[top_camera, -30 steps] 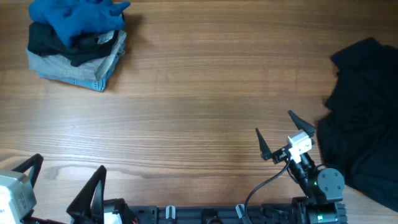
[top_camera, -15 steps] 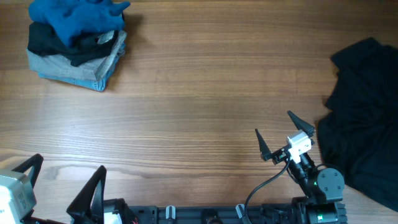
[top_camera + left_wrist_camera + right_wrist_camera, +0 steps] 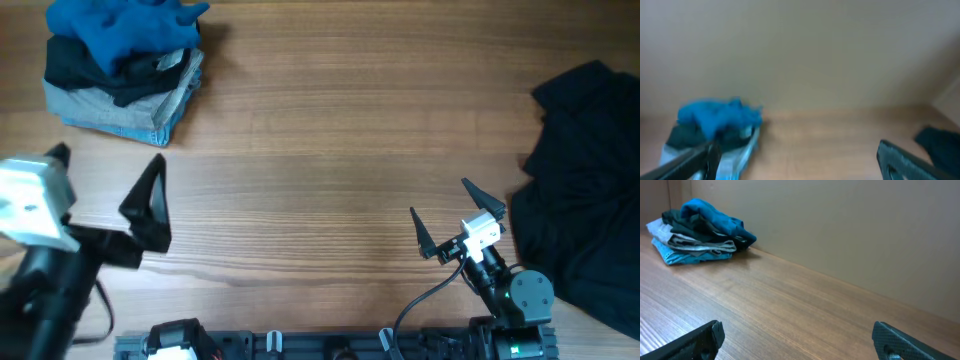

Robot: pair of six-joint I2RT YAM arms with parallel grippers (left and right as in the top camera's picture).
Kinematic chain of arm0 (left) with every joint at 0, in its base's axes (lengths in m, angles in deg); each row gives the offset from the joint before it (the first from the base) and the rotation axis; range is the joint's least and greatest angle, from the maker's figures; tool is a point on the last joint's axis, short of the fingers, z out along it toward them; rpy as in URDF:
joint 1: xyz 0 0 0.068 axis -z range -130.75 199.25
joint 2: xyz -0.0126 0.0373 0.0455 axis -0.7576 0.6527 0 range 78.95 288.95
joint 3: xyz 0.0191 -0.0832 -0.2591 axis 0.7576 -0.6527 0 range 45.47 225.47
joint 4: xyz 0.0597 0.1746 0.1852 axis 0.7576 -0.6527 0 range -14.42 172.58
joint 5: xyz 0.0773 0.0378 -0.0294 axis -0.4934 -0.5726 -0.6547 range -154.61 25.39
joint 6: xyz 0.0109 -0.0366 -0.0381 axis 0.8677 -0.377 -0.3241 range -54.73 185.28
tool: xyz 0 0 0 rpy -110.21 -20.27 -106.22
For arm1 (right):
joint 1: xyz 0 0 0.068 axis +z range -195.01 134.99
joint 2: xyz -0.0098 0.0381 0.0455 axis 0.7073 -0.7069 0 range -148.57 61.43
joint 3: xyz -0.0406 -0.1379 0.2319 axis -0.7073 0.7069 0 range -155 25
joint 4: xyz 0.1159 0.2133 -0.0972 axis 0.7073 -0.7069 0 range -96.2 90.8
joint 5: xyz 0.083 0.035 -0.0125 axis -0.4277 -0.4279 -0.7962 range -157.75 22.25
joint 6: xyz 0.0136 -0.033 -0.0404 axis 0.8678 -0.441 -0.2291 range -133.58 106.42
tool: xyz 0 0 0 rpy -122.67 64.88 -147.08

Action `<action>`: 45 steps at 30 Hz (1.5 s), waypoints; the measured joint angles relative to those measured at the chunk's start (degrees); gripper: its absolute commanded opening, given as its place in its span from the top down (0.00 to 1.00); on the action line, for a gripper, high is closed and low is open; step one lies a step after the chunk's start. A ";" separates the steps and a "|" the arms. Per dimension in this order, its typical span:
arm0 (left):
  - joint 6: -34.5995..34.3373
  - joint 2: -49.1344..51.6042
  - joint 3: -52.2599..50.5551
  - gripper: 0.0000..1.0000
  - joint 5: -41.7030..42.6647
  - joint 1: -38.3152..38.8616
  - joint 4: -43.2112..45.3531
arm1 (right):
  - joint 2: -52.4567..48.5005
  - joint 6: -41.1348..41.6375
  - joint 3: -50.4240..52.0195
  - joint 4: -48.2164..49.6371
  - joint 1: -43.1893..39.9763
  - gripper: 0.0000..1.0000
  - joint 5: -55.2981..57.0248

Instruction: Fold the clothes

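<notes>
A wooden bench (image 3: 320, 130) is seen from above, backed along its far edge by a plain beige wall (image 3: 840, 230). At the far left corner of the bench a pile of clothes (image 3: 125, 72) is stacked. A crumpled deep-blue fabric shirt (image 3: 125, 30) is laid on top. A folded black fabric piece (image 3: 75, 62) is sandwiched under it, and a folded blue denim piece (image 3: 120, 112) is set at the bottom, against the wood. A loose black fabric garment (image 3: 590, 190) is spread in a rumpled heap along the right edge, and part of it is cut off by the frame.

The left pincer (image 3: 108, 157) is held over the left edge of the bench, on the near side of the pile and apart from it. Its two dark fingers are spread wide and nothing is gripped between them. In the left wrist view the picture is blurred, though the blue top of the pile can be made out beyond one finger.

The right pincer (image 3: 438, 196) is placed close to the near edge, right of the middle, near the black heap but not touching it. It too is fully spread and no cloth is held. A black cable (image 3: 420, 305) is looped behind it towards the near edge. In the right wrist view only bare wood is seen between the fingers (image 3: 690, 342).
</notes>
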 measured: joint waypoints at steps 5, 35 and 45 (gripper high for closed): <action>-0.02 -15.54 -26.10 0.00 0.02 -0.22 18.51 | 0.04 0.00 0.00 -0.02 0.00 0.00 -0.02; -0.22 -41.11 -87.25 0.00 2.45 -1.77 51.36 | 0.11 0.00 0.00 -0.04 0.00 0.00 -0.02; -0.22 -41.11 -87.25 0.00 2.45 -1.77 51.36 | 0.11 0.00 0.02 -0.02 0.00 0.00 -0.02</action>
